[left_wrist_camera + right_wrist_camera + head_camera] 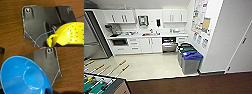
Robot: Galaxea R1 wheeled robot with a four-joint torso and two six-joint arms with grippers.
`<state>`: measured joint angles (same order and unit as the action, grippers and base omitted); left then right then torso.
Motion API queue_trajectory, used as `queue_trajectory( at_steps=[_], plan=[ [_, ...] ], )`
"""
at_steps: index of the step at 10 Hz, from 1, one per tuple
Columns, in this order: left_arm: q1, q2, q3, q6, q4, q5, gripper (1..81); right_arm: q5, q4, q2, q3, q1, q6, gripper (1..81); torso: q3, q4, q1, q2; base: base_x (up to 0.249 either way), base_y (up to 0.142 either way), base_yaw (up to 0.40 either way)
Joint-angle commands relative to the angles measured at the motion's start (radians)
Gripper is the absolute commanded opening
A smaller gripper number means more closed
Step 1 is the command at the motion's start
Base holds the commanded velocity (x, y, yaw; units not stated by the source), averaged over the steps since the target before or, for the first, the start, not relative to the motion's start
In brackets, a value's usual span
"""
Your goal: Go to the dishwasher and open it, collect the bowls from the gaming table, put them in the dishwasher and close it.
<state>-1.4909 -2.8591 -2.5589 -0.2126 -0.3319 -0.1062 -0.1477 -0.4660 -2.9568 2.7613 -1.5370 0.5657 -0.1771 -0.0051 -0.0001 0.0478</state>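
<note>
The dishwasher (169,46) sits under the far kitchen counter. Its steel front leans out, with a dark gap above it. My left gripper (58,44) is shut on a yellow bowl (71,33) that has small holes and a loop handle, and a blue cord crosses in front of it. In the right wrist view a bright blue bowl (25,77) hangs over a brown wood-grain surface, and my right gripper (48,91) is shut on its rim. The gaming table is in view.
Grey bins with blue lids (191,61) and green lids (185,48) stand right of the dishwasher. A table-football table (101,85) juts in at the lower left. Pale kitchen floor (149,66) meets the brown floor (191,85). A white door (241,50) is on the right.
</note>
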Motion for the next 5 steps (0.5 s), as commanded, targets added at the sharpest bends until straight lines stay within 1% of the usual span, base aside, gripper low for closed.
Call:
queue_trajectory(
  at_steps=[1, 5],
  plan=[
    [0.039, 0.013, 0.005, -0.001, -0.001, 0.043, 1.0, 0.036, -0.007, 0.011, -0.005, 0.039, 0.0, 1.0, 0.0, 0.0, 0.0, 0.0, 0.168, 0.0, 0.0],
    [0.039, 0.015, 0.005, -0.001, 0.001, 0.042, 1.0, 0.036, -0.007, 0.009, -0.005, 0.039, -0.001, 1.0, 0.0, 0.0, 0.0, 0.0, 0.17, 0.0, 0.0]
  ],
)
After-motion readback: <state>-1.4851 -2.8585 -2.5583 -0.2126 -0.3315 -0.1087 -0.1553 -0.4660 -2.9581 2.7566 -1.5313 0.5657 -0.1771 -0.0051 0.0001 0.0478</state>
